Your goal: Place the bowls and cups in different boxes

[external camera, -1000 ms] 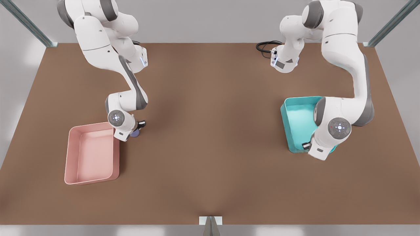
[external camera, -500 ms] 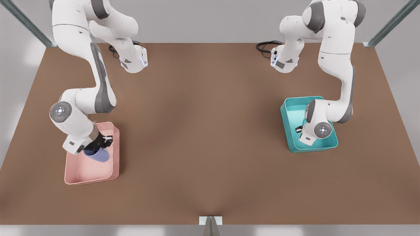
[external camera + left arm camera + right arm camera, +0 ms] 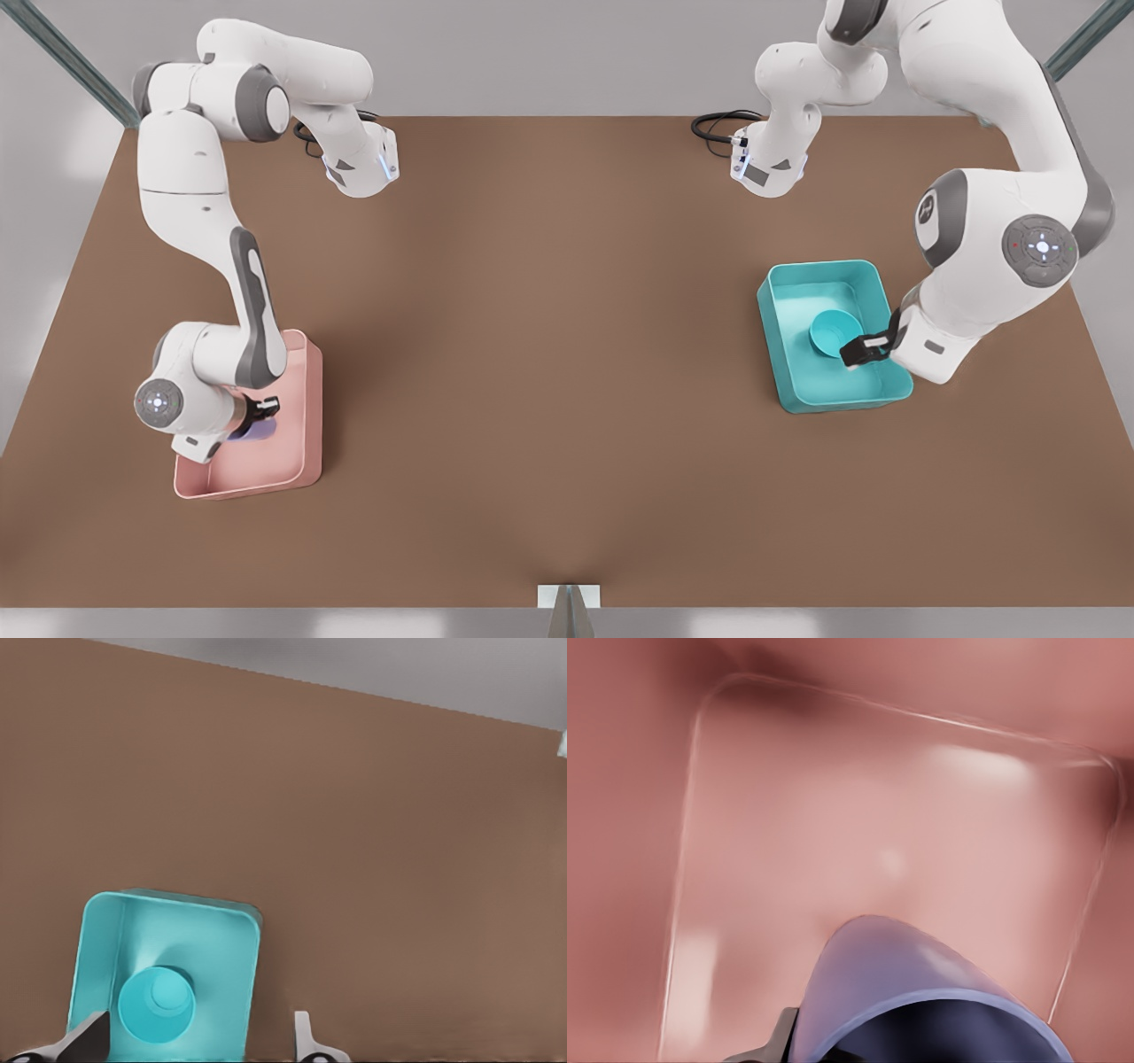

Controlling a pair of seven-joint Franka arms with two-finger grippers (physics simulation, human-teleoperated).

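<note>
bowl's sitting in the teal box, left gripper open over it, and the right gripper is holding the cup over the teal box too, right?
Not quite. The right gripper holds the cup over the pink box, not the teal one; the right wrist view shows pink under the cup. The rest stands: the bowl sits in the teal box with the left gripper open over it.
</note>
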